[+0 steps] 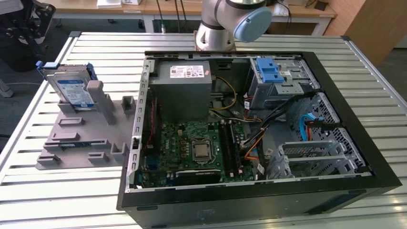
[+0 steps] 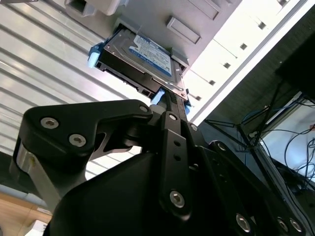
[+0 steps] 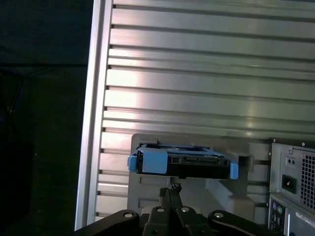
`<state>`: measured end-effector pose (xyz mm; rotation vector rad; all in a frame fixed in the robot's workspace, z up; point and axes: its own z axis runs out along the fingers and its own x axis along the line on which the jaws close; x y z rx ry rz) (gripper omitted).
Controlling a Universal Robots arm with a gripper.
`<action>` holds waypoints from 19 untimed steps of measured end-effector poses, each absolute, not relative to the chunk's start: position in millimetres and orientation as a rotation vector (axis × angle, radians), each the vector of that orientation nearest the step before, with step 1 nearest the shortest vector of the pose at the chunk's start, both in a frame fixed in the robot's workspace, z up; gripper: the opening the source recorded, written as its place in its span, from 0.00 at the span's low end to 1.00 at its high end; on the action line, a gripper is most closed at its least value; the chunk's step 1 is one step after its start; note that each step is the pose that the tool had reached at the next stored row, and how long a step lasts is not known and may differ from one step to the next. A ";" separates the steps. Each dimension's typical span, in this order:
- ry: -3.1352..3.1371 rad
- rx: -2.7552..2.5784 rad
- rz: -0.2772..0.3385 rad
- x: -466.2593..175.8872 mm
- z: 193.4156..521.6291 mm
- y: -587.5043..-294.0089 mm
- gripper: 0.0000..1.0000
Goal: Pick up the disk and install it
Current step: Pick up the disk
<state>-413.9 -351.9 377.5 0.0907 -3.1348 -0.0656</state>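
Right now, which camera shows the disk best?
The second wrist view: the disk shows its labelled face and blue frame up close. The exterior view shows it smaller, standing in the grey holder. The first wrist view shows it edge-on.

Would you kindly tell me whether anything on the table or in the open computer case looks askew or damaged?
Nothing stands out. The disk stands on edge, propped in the grey holder at the exterior view's left, and the open computer case beside it shows no visible damage.
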 end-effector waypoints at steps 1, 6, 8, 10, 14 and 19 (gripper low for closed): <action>-3.135 0.096 -0.066 -414.0 377.5 -351.9 0.11; -3.133 0.124 -0.066 -414.1 377.5 -351.9 0.11; -3.133 0.134 -0.066 -414.2 377.5 -351.9 0.11; -3.132 0.143 -0.065 -414.2 377.5 -351.9 0.11; -3.131 0.164 -0.065 -414.3 377.4 -351.9 0.11; -3.129 0.190 -0.065 -414.5 377.4 -351.9 0.11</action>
